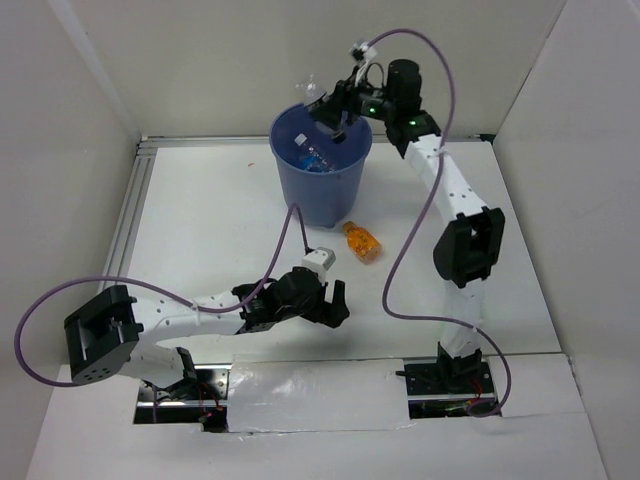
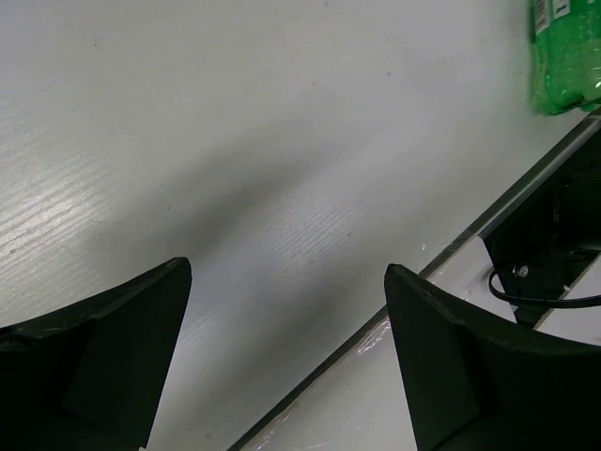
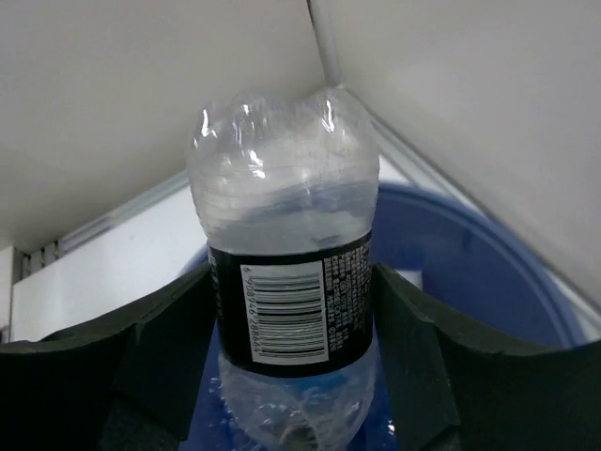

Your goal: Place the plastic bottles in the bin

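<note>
My right gripper (image 1: pixel 327 108) hangs over the far rim of the blue bin (image 1: pixel 322 195), opening around a clear bottle with a black label (image 3: pixel 286 235). The bottle's base points up and away, and its neck points down at the bin's inside (image 3: pixel 488 272). In the top view this bottle (image 1: pixel 311 90) sticks out above the rim. Bottles lie in the bin, one of them blue-labelled (image 1: pixel 312 158). An orange bottle (image 1: pixel 361 242) lies on the table right of the bin's foot. My left gripper (image 1: pixel 334 303) is open and empty, low over the table's near part. A green bottle (image 2: pixel 566 52) shows ahead of it in the left wrist view.
White walls close in the table on the left, back and right. A metal rail (image 1: pixel 128 215) runs along the left edge. A dark seam (image 2: pixel 451 246) marks the table's near edge, with the arm bases and cables (image 1: pixel 455 385) behind it.
</note>
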`<action>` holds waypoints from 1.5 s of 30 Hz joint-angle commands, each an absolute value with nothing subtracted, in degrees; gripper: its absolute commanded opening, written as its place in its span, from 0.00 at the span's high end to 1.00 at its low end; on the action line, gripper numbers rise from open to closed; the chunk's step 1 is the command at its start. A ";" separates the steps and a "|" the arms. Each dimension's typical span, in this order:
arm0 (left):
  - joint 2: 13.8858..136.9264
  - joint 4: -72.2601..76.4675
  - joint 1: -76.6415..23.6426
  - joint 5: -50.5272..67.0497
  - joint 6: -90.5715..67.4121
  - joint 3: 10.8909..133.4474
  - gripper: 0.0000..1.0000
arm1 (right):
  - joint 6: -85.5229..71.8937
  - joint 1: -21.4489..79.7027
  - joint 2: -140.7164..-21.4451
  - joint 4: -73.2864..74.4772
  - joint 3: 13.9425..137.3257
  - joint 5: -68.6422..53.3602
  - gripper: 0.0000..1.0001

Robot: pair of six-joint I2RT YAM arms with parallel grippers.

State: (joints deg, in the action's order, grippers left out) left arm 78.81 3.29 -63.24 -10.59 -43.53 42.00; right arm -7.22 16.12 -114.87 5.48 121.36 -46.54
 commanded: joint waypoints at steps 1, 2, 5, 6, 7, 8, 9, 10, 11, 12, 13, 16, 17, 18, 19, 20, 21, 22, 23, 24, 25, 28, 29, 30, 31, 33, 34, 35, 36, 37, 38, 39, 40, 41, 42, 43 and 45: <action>75.77 5.80 -63.54 -11.87 -42.63 41.58 0.04 | -7.29 18.01 -115.66 4.83 121.90 -43.07 0.27; 75.15 5.80 -63.54 -11.87 -42.63 41.05 0.04 | -6.60 18.02 -115.66 4.83 122.43 -42.54 0.20; 74.53 6.32 -63.54 -12.39 -42.63 40.52 0.04 | -6.59 18.02 -114.71 5.53 122.96 -42.54 0.16; 74.53 6.33 -63.54 -12.39 -42.63 40.52 0.04 | -5.81 18.02 -114.00 6.67 122.96 -43.06 0.16; 74.53 6.33 -63.54 -12.39 -42.63 40.52 0.04 | -5.10 17.32 -113.12 7.46 123.48 -43.07 0.11; 74.53 6.85 -63.54 -12.39 -42.63 40.52 0.04 | -4.58 16.44 -112.16 8.25 123.49 -43.07 0.08; 74.53 6.86 -63.54 -12.39 -42.63 40.52 0.04 | -3.61 16.44 -109.97 10.35 122.96 -40.72 0.07; 75.05 6.86 -63.54 -12.39 -42.63 40.52 0.04 | -2.65 14.78 -108.73 11.76 122.26 -39.39 0.06; 75.06 7.38 -63.54 -11.87 -42.63 40.52 0.04 | -1.42 14.07 -107.42 15.95 122.26 -37.55 0.13; 75.75 7.38 -63.54 -11.87 -42.63 41.04 0.04 | -0.71 13.28 -104.62 17.91 121.12 -33.87 0.24; 75.76 7.38 -63.54 -11.26 -42.63 41.04 0.04 | -0.09 12.23 -103.11 20.02 118.68 -31.49 0.39; 76.46 7.91 -63.54 -10.73 -42.10 41.04 0.04 | -0.70 7.92 -98.10 29.50 114.45 -22.09 0.93; 76.99 7.91 -63.54 -10.72 -42.10 41.57 0.04 | -0.70 5.21 -97.13 32.05 110.61 -21.28 0.97; 76.99 7.91 -63.54 -10.11 -42.10 41.57 0.04 | -0.70 3.79 -94.77 36.34 108.13 -20.40 0.95; 76.99 7.91 -63.54 -10.11 -42.10 41.57 0.04 | -0.70 2.39 -93.27 37.95 105.06 -19.35 0.82; 76.99 7.91 -63.54 -9.59 -41.58 41.57 0.04 | -0.09 0.89 -91.69 39.19 97.72 -19.34 0.66; 77.60 7.91 -63.54 -9.58 -41.57 42.27 0.04 | 0.61 -2.17 -88.54 41.29 94.17 -19.34 0.60; 78.22 7.30 -63.54 -9.06 -41.57 42.28 0.04 | 2.79 -3.42 -87.20 42.61 91.00 -19.34 0.40; 78.74 7.29 -63.54 -8.53 -41.05 42.97 0.04 | 3.94 -5.86 -86.06 45.24 86.01 -18.73 0.31; 78.75 6.69 -63.54 -7.92 -41.04 43.67 0.04 | 4.83 -7.11 -85.00 45.26 84.22 -18.11 0.25; 80.23 6.68 -63.54 -7.30 -41.04 43.68 0.04 | 5.97 -8.34 -83.42 48.05 82.72 -17.41 0.19; 81.82 6.15 -63.54 -6.68 -41.04 45.96 0.04 | 6.68 -12.21 -82.27 54.03 79.46 -12.86 0.19; 82.70 5.54 -63.54 -6.16 -41.04 45.97 0.04 | 6.68 -13.00 -82.27 55.36 78.76 -11.27 0.19; 82.70 5.54 -64.07 -6.15 -41.04 46.66 0.04 | 5.64 -13.53 -82.27 56.42 77.18 -9.42 0.19; 83.40 5.02 -64.07 -6.15 -41.04 47.28 0.04 | 4.84 -14.23 -82.27 58.25 76.12 -7.40 0.19; 83.94 4.49 -64.07 -5.63 -40.52 48.07 0.04 | 2.64 -15.55 -82.27 57.04 74.18 -0.02 0.15; 84.46 3.79 -64.07 -5.63 -40.52 48.86 0.04 | 2.64 -16.51 -82.96 57.04 74.18 0.61 0.15; 84.46 3.26 -64.07 -5.62 -40.00 49.39 0.04 | 3.42 -17.57 -83.49 57.04 74.18 0.01 0.13; 84.98 3.25 -64.07 -5.62 -39.99 50.35 0.04 | 3.43 -18.45 -83.50 57.04 74.18 0.00 0.12; 85.51 2.38 -64.07 -5.02 -39.99 50.88 0.04 | 3.43 -18.46 -85.41 57.04 74.18 0.00 0.09; 85.52 1.50 -64.07 -5.01 -39.21 51.41 0.04 | 4.12 -18.46 -86.39 57.04 74.18 0.78 0.08; 86.13 0.97 -64.07 -5.01 -38.68 52.63 0.04 | 4.13 -18.98 -87.35 57.04 74.18 1.84 0.06; 86.65 0.97 -64.07 -5.01 -38.67 52.65 0.04 | 4.65 -18.98 -88.49 57.04 74.18 2.72 0.05; 86.66 0.18 -64.07 -5.01 -38.67 53.43 0.04 | 5.53 -18.98 -90.86 57.04 74.18 3.86 0.02; 86.66 0.18 -64.07 -5.01 -38.67 53.44 0.04 | 6.32 -20.03 -92.10 57.04 74.18 3.87 0.02; 86.66 -0.35 -64.07 -5.01 -38.67 54.05 0.04 | 7.37 -20.56 -93.33 57.74 74.18 3.87 0.02; 86.66 -0.35 -64.07 -5.01 -38.67 54.05 0.04 | 10.96 -21.35 -96.67 59.41 73.66 1.15 0.01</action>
State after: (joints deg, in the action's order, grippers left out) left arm 85.95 0.14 -63.81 -5.65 -40.29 51.96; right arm 6.33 -19.97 -93.41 55.46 73.91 0.86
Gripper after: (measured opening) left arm 0.963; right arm 0.985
